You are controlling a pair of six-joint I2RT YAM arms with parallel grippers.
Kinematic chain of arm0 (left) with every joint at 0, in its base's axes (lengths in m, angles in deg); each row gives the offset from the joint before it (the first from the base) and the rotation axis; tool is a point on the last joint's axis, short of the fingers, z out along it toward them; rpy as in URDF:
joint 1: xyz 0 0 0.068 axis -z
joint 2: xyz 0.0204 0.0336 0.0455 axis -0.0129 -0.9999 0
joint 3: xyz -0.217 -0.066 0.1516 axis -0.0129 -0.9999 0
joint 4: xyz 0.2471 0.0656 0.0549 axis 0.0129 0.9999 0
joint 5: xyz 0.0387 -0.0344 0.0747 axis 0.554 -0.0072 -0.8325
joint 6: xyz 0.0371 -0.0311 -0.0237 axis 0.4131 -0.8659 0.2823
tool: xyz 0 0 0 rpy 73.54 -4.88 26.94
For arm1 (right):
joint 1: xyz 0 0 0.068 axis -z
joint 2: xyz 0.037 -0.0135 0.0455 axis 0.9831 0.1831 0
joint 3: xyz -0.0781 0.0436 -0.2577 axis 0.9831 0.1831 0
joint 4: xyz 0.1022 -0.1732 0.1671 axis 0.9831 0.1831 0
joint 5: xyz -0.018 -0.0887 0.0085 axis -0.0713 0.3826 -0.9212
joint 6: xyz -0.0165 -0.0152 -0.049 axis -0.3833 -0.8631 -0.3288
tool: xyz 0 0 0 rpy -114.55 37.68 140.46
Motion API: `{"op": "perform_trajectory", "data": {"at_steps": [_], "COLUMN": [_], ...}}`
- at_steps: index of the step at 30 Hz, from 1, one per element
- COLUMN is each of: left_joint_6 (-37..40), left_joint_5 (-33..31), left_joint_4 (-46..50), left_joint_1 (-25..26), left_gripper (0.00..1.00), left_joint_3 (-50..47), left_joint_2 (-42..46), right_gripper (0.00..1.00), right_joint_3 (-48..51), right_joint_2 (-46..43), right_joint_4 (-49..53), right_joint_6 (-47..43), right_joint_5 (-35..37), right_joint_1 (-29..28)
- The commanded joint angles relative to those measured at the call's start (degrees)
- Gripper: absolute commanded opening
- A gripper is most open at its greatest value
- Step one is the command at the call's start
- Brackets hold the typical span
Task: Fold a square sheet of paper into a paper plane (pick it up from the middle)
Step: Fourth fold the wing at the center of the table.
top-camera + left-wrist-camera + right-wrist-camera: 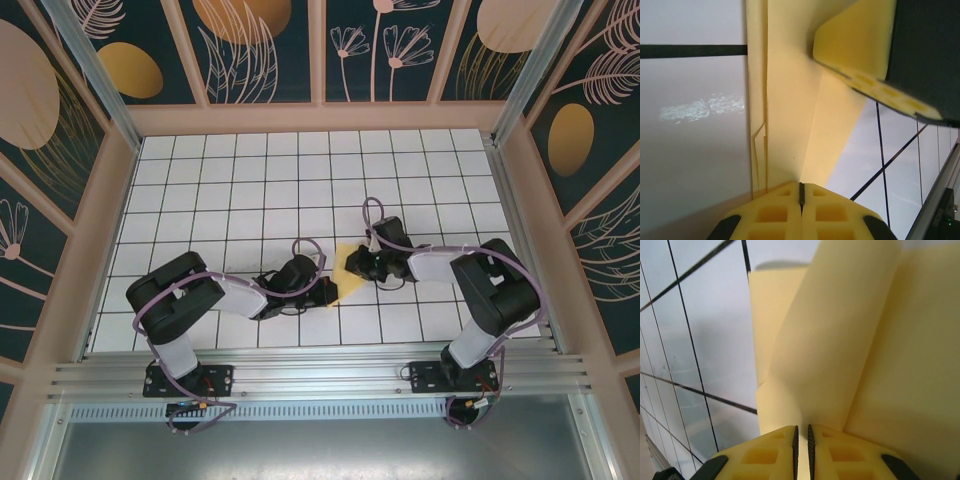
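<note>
1. Item: square sheet of paper [342, 280], pale yellow. It lies on the white grid table [250, 180], about mid-width and toward the near half, between the two grippers.
2. Condition: no longer a flat square. The left wrist view shows stacked edges along the left side of the paper [790, 100] and a diagonal crease running toward the near end. The right wrist view shows a broad flap of the paper [840, 330] standing up off the layer beneath.
3. Left gripper [330, 288]: pads pressed fully together [801, 186], with the tips at the near end of the crease. Whether a layer is caught between them cannot be told.
4. Right gripper [352, 266]: jaws drawn nearly together, leaving a thin slit [801, 429]. The paper runs up to that slit, but the jaws are not pinching it. One of its fingers [875, 87] sits over the far right part of the sheet.
5. Done, by judgement: the early folds are in and several layers are made.
6. Left, by judgement: no paper plane is formed yet. The raised flap needs laying down and creasing. Later folds, the centre crease and the wings are outstanding.
</note>
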Motion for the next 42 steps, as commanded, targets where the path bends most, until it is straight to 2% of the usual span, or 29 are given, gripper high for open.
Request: {"op": "perform_trajectory", "data": {"at_steps": [1,26,35,42], "left_joint_6": [2.03,2.21,1.9,1.97], "left_joint_5": [-2.45,-2.54,-2.61,-2.67], "left_joint_4": [11.7,11.51,11.34,11.38], "left_joint_1": [0.01,0.0,-0.05,-0.06], "left_gripper": [0.0,0.0,0.0,0.0], "left_joint_3": [-1.74,-3.61,-3.61,-3.26], "left_joint_2": [-5.14,-5.05,-4.7,-4.15], "right_gripper": [0.17,0.18,0.18,0.2], "right_joint_3": [-2.29,-11.18,-14.53,-11.63], "right_joint_2": [1.68,9.18,8.41,1.37], "right_joint_4": [1.89,5.92,9.51,9.54], "right_joint_6": [-2.48,-6.54,-8.62,-8.18], "right_joint_5": [0.95,-1.1,-1.27,-1.53], "right_joint_1": [2.56,11.22,13.13,12.73]}}
